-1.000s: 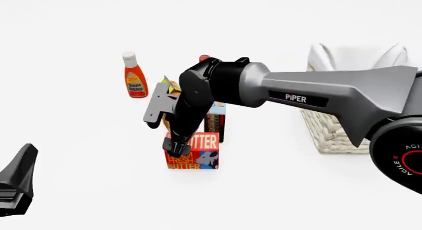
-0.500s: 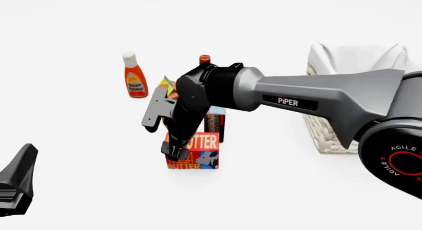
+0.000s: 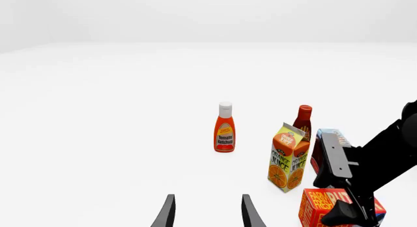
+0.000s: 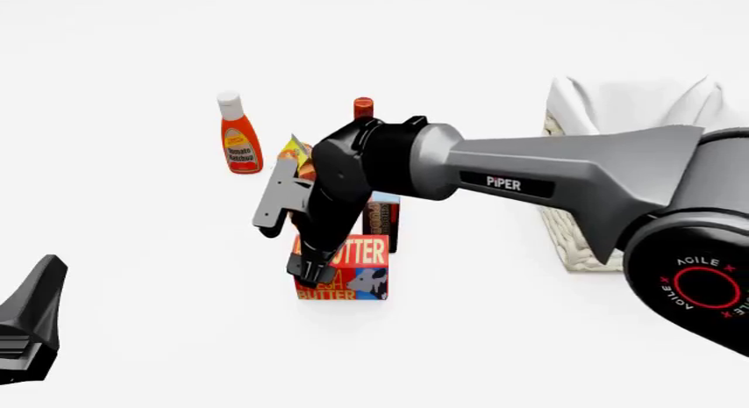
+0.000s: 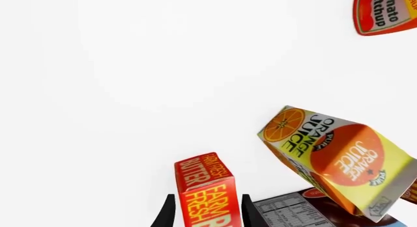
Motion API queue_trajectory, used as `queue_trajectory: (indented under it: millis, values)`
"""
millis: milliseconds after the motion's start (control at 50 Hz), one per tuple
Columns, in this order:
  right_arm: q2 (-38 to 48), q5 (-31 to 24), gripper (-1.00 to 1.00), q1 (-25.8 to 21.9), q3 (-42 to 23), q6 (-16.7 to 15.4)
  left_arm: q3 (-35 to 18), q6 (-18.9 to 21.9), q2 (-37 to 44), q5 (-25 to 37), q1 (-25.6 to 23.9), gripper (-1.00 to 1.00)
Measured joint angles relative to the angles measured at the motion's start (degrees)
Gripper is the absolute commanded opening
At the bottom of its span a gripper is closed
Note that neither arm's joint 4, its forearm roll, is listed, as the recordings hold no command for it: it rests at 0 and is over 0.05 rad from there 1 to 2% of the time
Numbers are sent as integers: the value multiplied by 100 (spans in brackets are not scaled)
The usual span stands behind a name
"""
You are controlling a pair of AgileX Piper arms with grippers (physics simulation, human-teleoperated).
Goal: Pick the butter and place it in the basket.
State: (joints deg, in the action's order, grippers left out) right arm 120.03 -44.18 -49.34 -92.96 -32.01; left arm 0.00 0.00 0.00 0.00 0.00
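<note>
The butter (image 4: pixel 354 269), a red-orange box, stands on the white table in front of the other groceries. It also shows in the left wrist view (image 3: pixel 317 205) and the right wrist view (image 5: pixel 205 193). My right gripper (image 4: pixel 310 269) reaches down onto its left end. In the right wrist view the gripper (image 5: pixel 206 215) is open, with one finger on each side of the box. The basket (image 4: pixel 580 237), woven with a white cloth lining, stands at the right, partly hidden by my right arm. My left gripper (image 4: pixel 30 333) is open and empty at the near left, and its fingers (image 3: pixel 167 215) show apart.
A ketchup bottle (image 4: pixel 241 140) stands at the back left. An orange juice carton (image 4: pixel 297 152) and a red-capped bottle (image 4: pixel 363 105) stand behind the butter. A dark pudding box (image 4: pixel 383 217) stands right behind the butter, close to my right wrist.
My right arm has sunk a little and its wrist has edged left, while the fingers stay at the butter's left end. The butter and my left gripper have not moved.
</note>
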Motion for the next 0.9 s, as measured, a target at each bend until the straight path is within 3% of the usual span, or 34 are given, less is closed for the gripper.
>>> queue_trajectory:
  millis: [460, 480, 900]
  values:
    - [141, 48, 100, 39, -8, 9, 0, 0, 0, 0, 0, 100]
    - [148, 53, -100, 40, -7, 11, 0, 0, 0, 0, 0, 100]
    - [71, 80, -100, -9, 95, -88, 0, 0, 0, 0, 0, 100]
